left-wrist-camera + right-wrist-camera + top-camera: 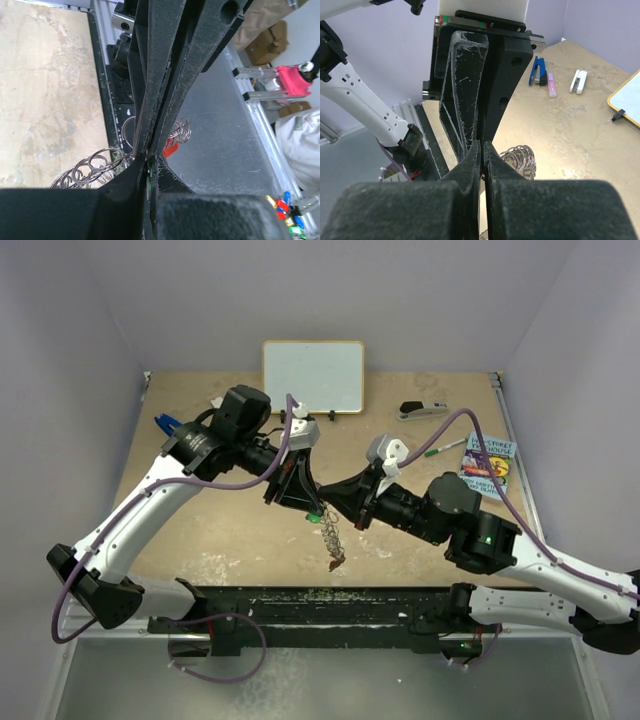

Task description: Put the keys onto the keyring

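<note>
Nearest the overhead camera, a black metal rail (330, 600) runs along the near edge of the tan, scuffed desk (230, 530), and both arm bases sit on it. Over the middle of the desk the left pincer (308, 502) and the right pincer (332, 508) meet tip to tip. Each has its fingers pressed together (neither wrist view shows a gap).

The silver metal keyring (331, 535), a string of small linked rings, hangs down from the spot where the tips meet. I cannot tell which pincer grips it. A small red-headed key (337, 562) dangles at its lower end.

In the left wrist view, loops of the keyring (90, 167) bulge out on either side of the closed fingers (157, 60), and the red key head (171, 150) sits just beside them. A sliver of green shows between the tips, too small to name.

Farther back lie a green-capped pen (445, 448), a colourful book (487, 467), a white-and-black stapler (423, 410) and a blue stapler (167, 423). A wood-framed rectangular whiteboard (313, 376) stands at the far edge.
</note>
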Controlling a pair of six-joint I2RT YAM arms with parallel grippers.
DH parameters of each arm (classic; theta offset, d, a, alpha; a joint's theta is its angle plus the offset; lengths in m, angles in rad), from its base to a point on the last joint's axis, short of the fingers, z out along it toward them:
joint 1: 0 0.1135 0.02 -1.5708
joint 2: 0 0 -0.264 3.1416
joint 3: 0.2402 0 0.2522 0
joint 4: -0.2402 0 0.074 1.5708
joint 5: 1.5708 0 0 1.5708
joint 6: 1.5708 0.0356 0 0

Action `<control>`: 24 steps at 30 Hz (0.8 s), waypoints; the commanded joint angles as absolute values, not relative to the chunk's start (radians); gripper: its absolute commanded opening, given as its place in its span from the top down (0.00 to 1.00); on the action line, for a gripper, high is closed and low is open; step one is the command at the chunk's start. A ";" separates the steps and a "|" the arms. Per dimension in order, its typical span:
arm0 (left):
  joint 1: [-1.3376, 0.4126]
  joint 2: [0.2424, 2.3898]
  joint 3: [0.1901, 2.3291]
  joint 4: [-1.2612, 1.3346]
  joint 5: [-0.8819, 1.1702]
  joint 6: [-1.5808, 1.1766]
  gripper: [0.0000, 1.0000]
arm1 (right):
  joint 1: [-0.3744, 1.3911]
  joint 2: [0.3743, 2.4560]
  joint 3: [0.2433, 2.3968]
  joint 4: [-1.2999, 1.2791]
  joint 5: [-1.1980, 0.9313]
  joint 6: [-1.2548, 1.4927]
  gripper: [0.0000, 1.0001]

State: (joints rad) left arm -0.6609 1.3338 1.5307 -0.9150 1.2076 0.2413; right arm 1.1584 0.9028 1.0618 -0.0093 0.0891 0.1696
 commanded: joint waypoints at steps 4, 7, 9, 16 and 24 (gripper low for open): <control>-0.655 1.338 1.589 -0.934 1.439 0.202 0.96 | 1.146 0.849 1.046 0.011 0.165 0.194 0.85; -0.653 1.332 1.591 -0.938 1.419 0.205 0.96 | 1.146 0.823 1.046 0.004 0.124 0.212 0.80; -0.650 1.328 1.596 -0.952 1.399 0.223 0.96 | 1.147 0.816 1.055 -0.019 0.123 0.219 0.79; -0.651 1.344 1.664 -1.156 1.271 0.448 0.96 | 1.145 0.834 1.111 -0.120 0.083 0.267 0.77; -0.652 1.404 1.742 -1.353 1.125 0.677 0.96 | 1.144 0.823 1.127 -0.138 0.077 0.301 0.71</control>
